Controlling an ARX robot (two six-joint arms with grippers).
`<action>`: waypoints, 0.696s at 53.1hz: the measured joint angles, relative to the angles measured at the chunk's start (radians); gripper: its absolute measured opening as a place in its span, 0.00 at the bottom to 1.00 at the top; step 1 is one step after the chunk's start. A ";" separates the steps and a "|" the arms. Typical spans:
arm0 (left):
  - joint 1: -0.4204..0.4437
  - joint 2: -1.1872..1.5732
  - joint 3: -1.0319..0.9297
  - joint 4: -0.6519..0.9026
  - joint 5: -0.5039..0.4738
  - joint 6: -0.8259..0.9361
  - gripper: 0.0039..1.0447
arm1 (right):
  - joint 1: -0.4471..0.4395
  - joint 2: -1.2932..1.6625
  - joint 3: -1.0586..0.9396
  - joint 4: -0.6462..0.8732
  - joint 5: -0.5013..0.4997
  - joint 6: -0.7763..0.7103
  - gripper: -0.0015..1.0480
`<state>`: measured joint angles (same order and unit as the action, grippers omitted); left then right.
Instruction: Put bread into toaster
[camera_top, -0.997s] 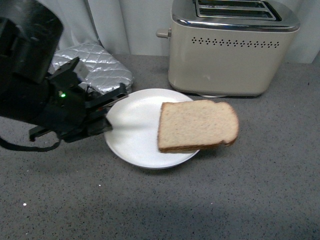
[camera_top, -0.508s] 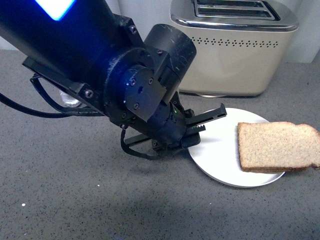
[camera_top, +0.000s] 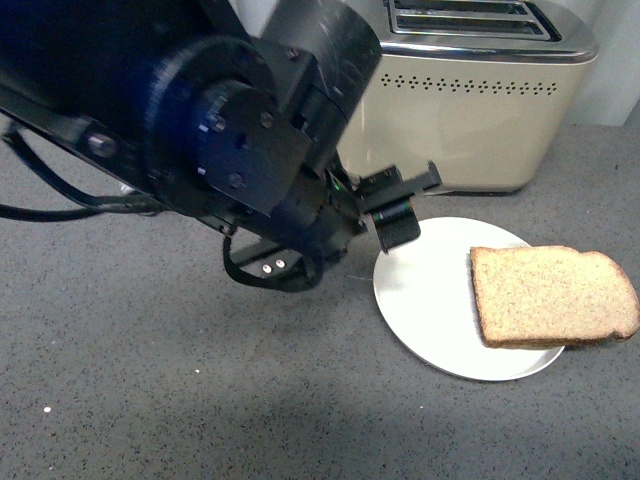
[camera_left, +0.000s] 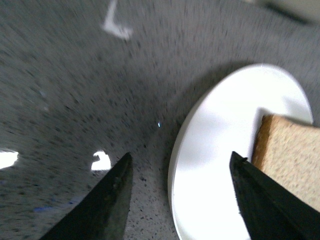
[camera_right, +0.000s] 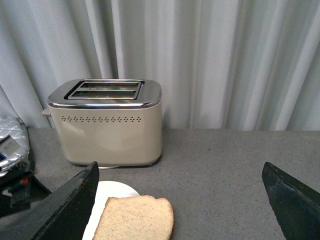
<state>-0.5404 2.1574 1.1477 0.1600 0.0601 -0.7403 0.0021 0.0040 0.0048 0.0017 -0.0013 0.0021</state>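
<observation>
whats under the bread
The bread lies on a white plate, one end overhanging the rim above the grey countertop. The plate surface beneath the slice is covered and cannot be seen.

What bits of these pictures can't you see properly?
- Front view: the toaster has its left end hidden behind the left arm, and the picture's edge cuts off its top.
- Right wrist view: the edge cuts off the near part of the bread.
- Left wrist view: everything is blurred, and an edge cuts off most of the bread.
- Any view: the toaster's slots are too dark to see inside.
</observation>
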 joint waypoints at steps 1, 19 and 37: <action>0.005 -0.020 -0.017 0.016 -0.029 0.007 0.59 | 0.000 0.000 0.000 0.000 0.000 0.000 0.91; 0.084 -0.286 -0.470 0.694 -0.460 0.343 0.80 | 0.000 0.000 0.000 0.000 -0.003 0.000 0.91; 0.238 -0.569 -0.861 1.140 -0.346 0.702 0.28 | 0.000 0.000 0.000 0.000 -0.001 0.000 0.91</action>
<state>-0.3019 1.5883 0.2863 1.3003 -0.2855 -0.0383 0.0021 0.0040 0.0048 0.0017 -0.0021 0.0021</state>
